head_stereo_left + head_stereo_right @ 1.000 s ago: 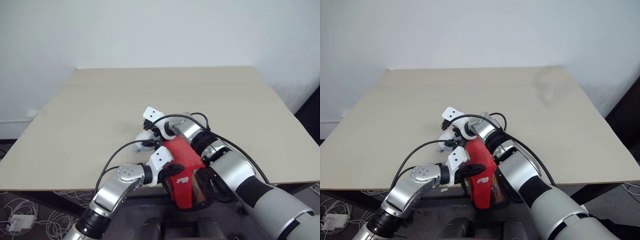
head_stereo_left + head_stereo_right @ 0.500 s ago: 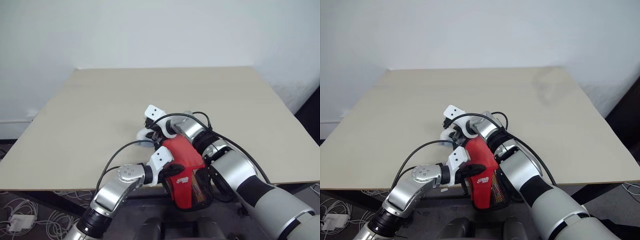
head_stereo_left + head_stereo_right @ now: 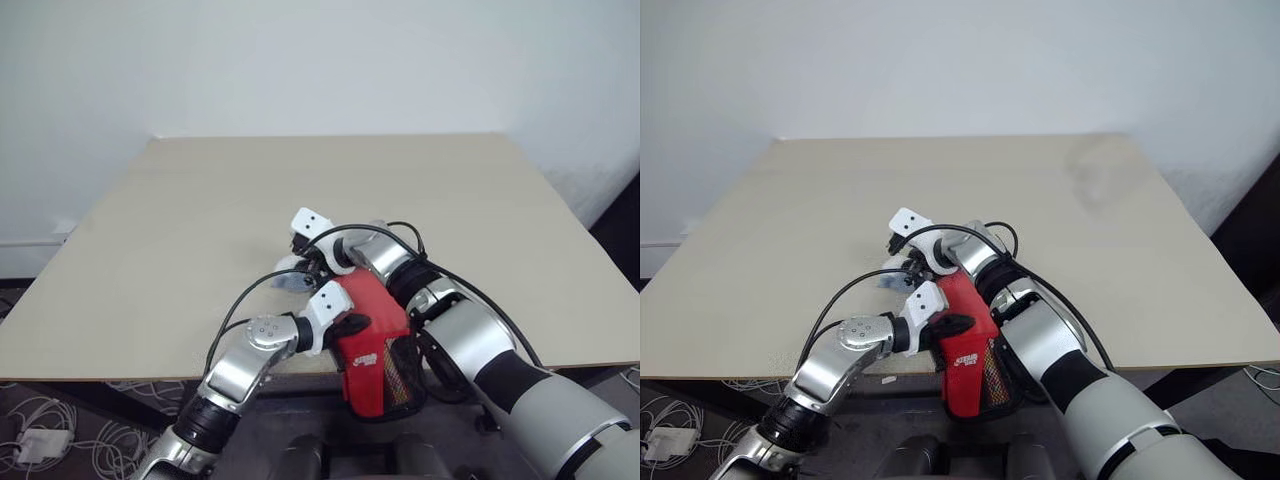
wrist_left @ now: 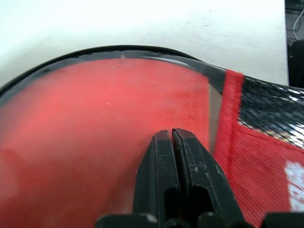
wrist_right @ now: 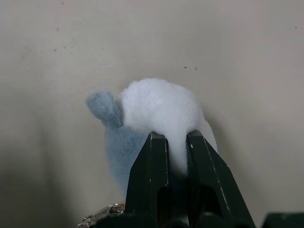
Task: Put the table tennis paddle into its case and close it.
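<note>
Left gripper (image 4: 172, 135), fingers pressed together with nothing between them, rests against the clear-window half of the case (image 3: 375, 345). Right gripper (image 5: 176, 138) pinches a white-and-grey-blue fluffy charm (image 5: 152, 111) at the case's far end. The case hangs over the table (image 3: 200, 200) edge; its white logo is unreadable.

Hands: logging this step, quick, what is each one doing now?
Left hand: closed, pressed on the case.
Right hand: closed on the fluffy charm.
</note>
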Controlling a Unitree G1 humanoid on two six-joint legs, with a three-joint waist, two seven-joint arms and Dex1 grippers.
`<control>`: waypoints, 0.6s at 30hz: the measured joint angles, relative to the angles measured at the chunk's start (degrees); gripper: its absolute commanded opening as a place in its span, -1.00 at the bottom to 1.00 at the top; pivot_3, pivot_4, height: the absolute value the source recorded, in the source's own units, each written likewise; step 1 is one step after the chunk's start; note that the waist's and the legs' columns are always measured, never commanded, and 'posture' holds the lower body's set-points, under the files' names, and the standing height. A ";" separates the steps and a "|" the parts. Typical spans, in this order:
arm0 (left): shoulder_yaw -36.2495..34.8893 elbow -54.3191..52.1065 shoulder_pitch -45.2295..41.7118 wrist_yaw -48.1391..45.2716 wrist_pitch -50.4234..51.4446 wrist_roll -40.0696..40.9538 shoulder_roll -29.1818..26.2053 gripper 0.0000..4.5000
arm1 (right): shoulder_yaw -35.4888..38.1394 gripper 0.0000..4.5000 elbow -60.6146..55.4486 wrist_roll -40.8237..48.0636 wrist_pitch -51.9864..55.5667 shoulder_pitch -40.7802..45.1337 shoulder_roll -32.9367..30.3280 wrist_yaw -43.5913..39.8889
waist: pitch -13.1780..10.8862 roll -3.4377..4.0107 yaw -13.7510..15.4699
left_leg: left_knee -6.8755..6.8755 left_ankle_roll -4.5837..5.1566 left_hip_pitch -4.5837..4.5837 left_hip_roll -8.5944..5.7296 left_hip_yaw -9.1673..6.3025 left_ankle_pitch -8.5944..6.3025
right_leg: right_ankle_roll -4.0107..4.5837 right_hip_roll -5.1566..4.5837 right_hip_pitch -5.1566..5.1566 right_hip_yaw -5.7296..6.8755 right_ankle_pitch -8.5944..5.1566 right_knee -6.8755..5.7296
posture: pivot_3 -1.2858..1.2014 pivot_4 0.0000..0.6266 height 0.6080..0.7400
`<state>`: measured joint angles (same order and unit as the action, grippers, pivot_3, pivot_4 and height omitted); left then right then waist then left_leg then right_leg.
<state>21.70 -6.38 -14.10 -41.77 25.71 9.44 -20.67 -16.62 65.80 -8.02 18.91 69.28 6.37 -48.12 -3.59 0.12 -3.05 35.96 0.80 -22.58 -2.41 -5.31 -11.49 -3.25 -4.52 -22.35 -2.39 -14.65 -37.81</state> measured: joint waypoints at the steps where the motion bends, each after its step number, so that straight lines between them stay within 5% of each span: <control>1: 0.00 0.47 -0.22 0.03 -0.03 -0.13 0.56 -1.00 | 0.01 -1.00 -0.11 0.01 0.25 0.00 -0.13 0.01 | 0.00 0.00 0.00 | 0.00 0.00 0.00 0.00 0.00 0.00 | 0.00 0.00 0.00 -0.01 0.00 0.00 | 0.03 -1.00 0.91; 18: -0.14 1.37 -0.41 -1.03 -0.30 -0.34 0.47 -1.00 | 7.93 -1.00 4.46 1.36 0.51 2.02 -0.34 15.29 | 0.05 0.00 -0.03 | 0.01 0.00 0.02 0.01 -0.01 0.00 | 0.01 0.01 0.02 -0.02 0.01 -0.03 | 0.03 -1.00 0.91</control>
<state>21.56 -5.01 -14.51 -42.80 25.41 9.10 -20.20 -8.69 70.27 -6.66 19.42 71.30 6.03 -32.83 -3.54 0.12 -3.09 35.97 0.80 -22.56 -2.40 -5.32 -11.49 -3.23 -4.51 -22.33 -2.41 -14.64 -37.83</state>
